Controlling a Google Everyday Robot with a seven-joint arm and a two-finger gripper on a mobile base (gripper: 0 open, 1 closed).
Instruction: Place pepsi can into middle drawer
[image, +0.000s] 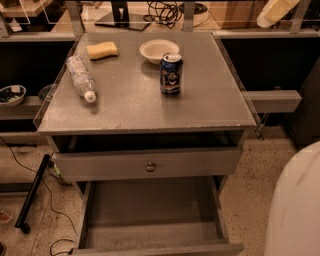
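can: pepsi can (170, 74) upright on tabletop (130, 107), just in front of bowl (159, 50).
drawer: middle drawer (150, 212) pulled open, floor bare.
gripper: not in view; open/closed can't be told.
step: 1 can to be gripped mid-body, kept upright, bowl not bumped.

I look down on a grey cabinet (135, 107) in warm, dim light. A speckled stone floor (250, 165) spreads around its base. Left of the cabinet, a black bar (34, 192) lies on that floor, and a low shelf (20, 107) carries a small bowl (11, 94). Behind the cabinet, black cables (164, 10) tangle on a wooden surface (235, 15). To the cabinet's right, a grey ledge (274, 100) juts out from dark panelling (260, 62).
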